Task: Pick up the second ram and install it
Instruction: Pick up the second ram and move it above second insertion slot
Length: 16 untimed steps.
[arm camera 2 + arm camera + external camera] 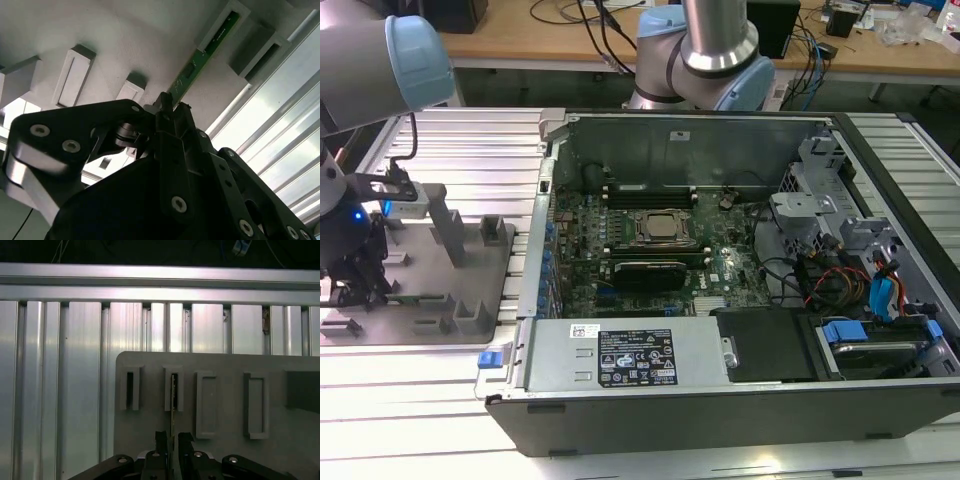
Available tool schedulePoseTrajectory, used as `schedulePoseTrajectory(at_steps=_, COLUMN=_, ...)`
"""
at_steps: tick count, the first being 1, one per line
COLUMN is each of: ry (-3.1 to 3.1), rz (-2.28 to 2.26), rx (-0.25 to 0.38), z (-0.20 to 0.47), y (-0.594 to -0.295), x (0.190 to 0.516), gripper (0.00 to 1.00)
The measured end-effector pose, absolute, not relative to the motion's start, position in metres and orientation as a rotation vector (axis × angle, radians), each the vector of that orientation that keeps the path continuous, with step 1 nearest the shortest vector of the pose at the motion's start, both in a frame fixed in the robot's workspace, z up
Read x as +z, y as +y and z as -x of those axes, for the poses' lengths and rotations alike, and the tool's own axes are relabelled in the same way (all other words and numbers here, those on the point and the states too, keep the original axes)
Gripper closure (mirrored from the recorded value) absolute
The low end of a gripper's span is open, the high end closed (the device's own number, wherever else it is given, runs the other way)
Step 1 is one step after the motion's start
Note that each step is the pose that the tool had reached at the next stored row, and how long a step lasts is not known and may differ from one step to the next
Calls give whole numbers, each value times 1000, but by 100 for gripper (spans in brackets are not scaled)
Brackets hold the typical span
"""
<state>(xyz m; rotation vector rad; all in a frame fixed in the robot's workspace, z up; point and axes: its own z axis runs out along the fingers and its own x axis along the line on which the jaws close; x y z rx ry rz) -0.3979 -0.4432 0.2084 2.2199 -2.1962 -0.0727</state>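
The second ram [173, 400] is a thin green stick standing on edge in a slot of the grey fixture tray [225, 365]. In the second wrist view the ram [202, 57] runs away from the fingertips along the tray. My gripper [173, 439] is down at the tray, and its two black fingers [161, 440] straddle the near end of the stick with a narrow gap on each side. In the exterior view the gripper [360, 288] sits low at the left end of the tray [480, 255], and the ram [420, 297] lies beside it.
An open computer case [720, 380] lies at the exterior view's right of the tray, with the green motherboard [650, 255] inside and cables and drive bays at its far right. Grey upright posts [445, 225] rise from the tray. Ribbed aluminium table [60, 365] surrounds it.
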Motion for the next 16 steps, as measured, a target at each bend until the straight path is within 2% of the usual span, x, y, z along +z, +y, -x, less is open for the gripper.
schedulePoseTrajectory(at_steps=3, ry=-2196, rz=-2220, rx=-73, z=398, y=-443, x=208, gripper=78)
schedulePoseTrajectory(at_steps=4, ry=-2196, rz=-2220, rx=-73, z=398, y=-443, x=208, gripper=87)
schedulePoseTrajectory(at_steps=6, ry=-2196, rz=-2220, rx=-73, z=398, y=-443, x=208, gripper=91)
schedulePoseTrajectory(at_steps=16, ry=-2196, rz=-2221, rx=-73, z=398, y=-443, x=216, gripper=91)
